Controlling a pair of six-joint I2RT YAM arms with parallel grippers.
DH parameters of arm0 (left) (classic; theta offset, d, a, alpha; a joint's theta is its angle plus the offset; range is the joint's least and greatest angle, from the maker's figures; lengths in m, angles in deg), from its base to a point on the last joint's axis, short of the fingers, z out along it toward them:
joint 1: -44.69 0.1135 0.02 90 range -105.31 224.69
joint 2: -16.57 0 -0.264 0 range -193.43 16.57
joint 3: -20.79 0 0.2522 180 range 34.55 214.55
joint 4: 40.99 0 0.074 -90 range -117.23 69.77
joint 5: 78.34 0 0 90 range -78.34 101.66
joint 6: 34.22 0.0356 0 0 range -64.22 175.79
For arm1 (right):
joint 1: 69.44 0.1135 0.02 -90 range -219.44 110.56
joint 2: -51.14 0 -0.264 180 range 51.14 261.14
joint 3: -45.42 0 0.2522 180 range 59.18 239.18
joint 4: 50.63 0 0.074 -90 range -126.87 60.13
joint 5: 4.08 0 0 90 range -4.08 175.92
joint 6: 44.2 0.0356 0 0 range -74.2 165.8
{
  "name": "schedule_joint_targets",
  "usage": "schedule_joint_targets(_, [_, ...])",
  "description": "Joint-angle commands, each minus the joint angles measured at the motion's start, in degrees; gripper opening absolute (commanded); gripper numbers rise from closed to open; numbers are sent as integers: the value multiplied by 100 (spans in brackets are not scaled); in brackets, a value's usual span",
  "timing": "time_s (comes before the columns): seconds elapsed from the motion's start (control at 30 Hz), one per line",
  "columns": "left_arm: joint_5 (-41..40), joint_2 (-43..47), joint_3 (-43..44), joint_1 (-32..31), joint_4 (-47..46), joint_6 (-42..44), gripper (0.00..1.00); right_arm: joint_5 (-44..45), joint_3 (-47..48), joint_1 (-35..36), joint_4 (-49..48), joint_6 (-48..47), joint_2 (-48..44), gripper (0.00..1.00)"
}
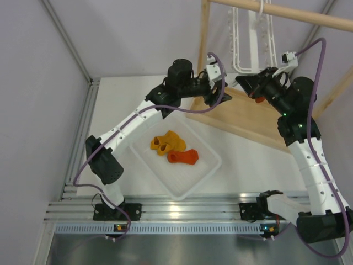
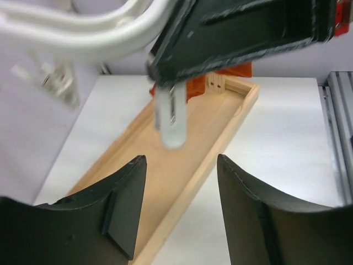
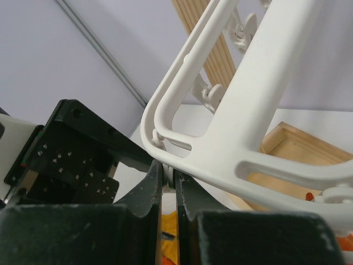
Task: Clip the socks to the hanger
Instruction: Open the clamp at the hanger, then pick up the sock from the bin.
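1. While my left gripper point(image 2: 182, 164) hangs spread wide just beside the hanger point(image 1: 251, 47), my right gripper point(image 3: 168, 179) is pinching one of its clips point(image 2: 171, 126).
2. Three socks point(image 1: 175, 144) lie in the white tray point(image 1: 185, 186).

You've got the white barred hanger point(image 1: 253, 49) hanging upright by its hook from the wooden rod point(image 1: 298, 15), clips dangling, and the yellow-orange socks point(image 1: 167, 143) bunched together, touching one red-orange sock point(image 1: 183, 158), all lying in the white tray point(image 1: 176, 179).
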Motion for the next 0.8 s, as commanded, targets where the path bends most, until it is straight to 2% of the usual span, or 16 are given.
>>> schedule_joint_targets(0.0, [338,639,-239,486,595,-667,59,29,50,-36,-317,-61,-54,0])
schedule_joint_targets(0.07, [505,911,-468,706,789,-721,60,29,50,-53,-308,-78,-55,0])
schedule_joint_targets(0.33, [621,1958,-2366,1638,2026,-282,59,37,41,-44,-194,-307,-72,0])
schedule_joint_targets(0.57, [269,2941,-4227,1674,3152,1122,56,29,15,-53,-88,-430,-63,0])
schedule_joint_targets(0.67, [444,3179,-4800,1665,3251,1693,55,20,15,-53,-80,-456,-37,0])
schedule_joint_targets(0.77, [594,3076,-4934,1552,3269,2081,54,2,15,-44,-53,-491,-19,0])
